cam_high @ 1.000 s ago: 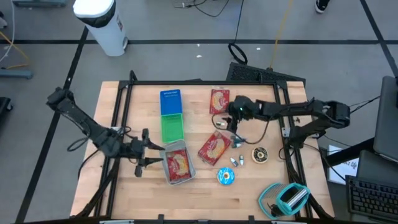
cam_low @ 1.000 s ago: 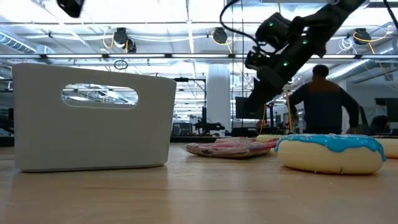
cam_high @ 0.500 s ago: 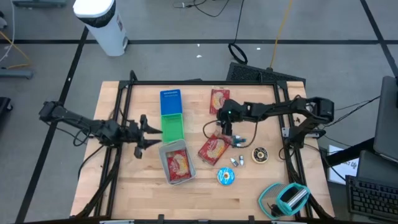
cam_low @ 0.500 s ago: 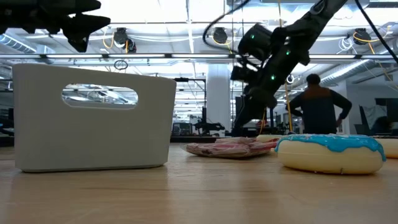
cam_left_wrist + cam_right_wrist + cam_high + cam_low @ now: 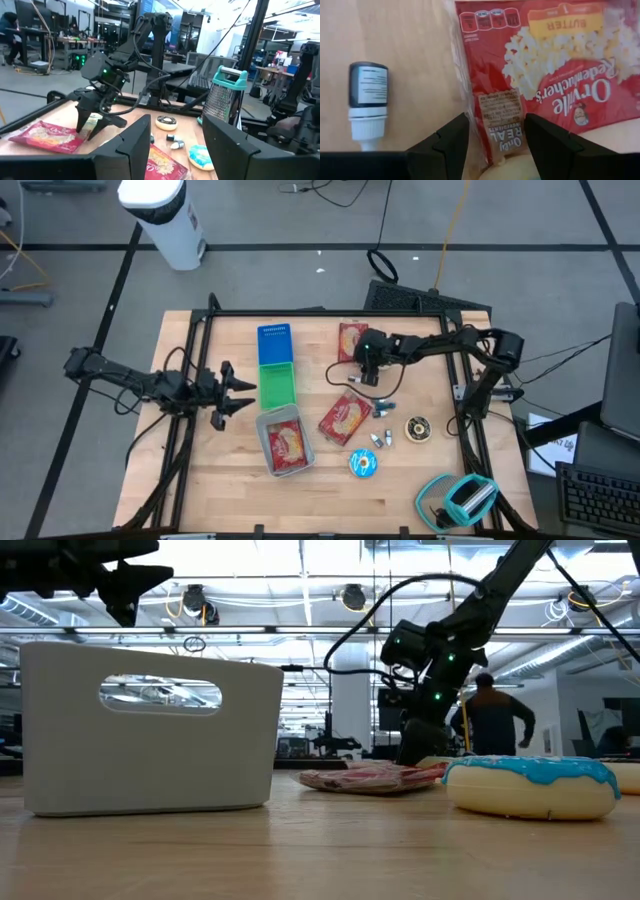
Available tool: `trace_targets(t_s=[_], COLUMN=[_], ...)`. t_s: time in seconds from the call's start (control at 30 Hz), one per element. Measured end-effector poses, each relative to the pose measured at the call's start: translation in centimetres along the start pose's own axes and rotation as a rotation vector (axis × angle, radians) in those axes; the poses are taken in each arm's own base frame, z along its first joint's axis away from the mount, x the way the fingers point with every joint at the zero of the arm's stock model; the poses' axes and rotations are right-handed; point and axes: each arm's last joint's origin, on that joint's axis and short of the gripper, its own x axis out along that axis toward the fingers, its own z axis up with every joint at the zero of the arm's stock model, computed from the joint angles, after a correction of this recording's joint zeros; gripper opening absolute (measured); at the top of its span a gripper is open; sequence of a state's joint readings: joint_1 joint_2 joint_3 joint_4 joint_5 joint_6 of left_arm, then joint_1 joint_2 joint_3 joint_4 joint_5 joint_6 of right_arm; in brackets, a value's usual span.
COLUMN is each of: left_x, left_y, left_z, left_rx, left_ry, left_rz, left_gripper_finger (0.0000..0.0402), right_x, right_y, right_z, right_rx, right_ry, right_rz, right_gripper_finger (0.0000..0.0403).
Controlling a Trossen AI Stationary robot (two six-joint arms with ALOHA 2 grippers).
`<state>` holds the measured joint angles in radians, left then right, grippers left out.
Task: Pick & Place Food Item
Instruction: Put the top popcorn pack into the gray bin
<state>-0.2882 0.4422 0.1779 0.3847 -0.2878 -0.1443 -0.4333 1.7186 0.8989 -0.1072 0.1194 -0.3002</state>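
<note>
A red popcorn packet (image 5: 345, 418) lies flat on the table, and my right gripper (image 5: 362, 380) hovers open just beyond its far end. In the right wrist view the fingers (image 5: 451, 142) stand either side of the packet's edge (image 5: 492, 127). Whether they touch it I cannot tell. A second packet (image 5: 287, 445) lies in the white bin (image 5: 263, 426). A third (image 5: 352, 340) lies near the far edge. My left gripper (image 5: 235, 390) hangs open in the air, left of the bin.
Blue (image 5: 274, 345) and green (image 5: 277, 386) containers sit beyond the bin. Small bottles (image 5: 381, 439), a chocolate donut (image 5: 417, 429), a blue donut (image 5: 363, 464) and a teal grater (image 5: 466, 498) lie to the right. A person (image 5: 490, 720) moves behind the table.
My left gripper has drawn away from the bin toward the table's far edge, then kept still. My right gripper has sunk toward the popcorn packet, shifted a little to the left and rolled about its own line. The packet has stayed in place.
</note>
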Motion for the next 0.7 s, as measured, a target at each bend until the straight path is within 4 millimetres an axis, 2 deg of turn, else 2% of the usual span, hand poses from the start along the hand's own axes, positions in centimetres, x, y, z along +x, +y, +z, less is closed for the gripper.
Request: trace_targets(t_s=[0.17,0.27,0.4,0.6,0.7], left_x=[0.02,0.02,0.02,0.02,0.02], left_y=[0.00,0.00,0.00,0.00,0.00], left_z=[-0.04,-0.04,-0.03,-0.03,-0.03], left_rx=[0.000,0.006,0.005,0.005,0.005], left_ry=[0.002,0.002,0.002,0.002,0.002], left_rz=[0.001,0.001,0.001,0.001,0.001], left_gripper_finger=[0.0182,0.0182,0.0182,0.0182,0.0182], right_x=[0.06,0.08,0.11,0.11,0.08], right_y=[0.05,0.08,0.06,0.05,0.28], right_z=[0.05,0.05,0.04,0.01,0.09], right_rx=[-0.040,-0.051,-0.052,-0.053,-0.060], right_ry=[0.000,0.000,0.002,0.004,0.001], right_rz=[-0.011,-0.010,-0.013,-0.015,-0.011], right_gripper_finger=[0.0177,0.0161,0.0118,0.0024,0.0006])
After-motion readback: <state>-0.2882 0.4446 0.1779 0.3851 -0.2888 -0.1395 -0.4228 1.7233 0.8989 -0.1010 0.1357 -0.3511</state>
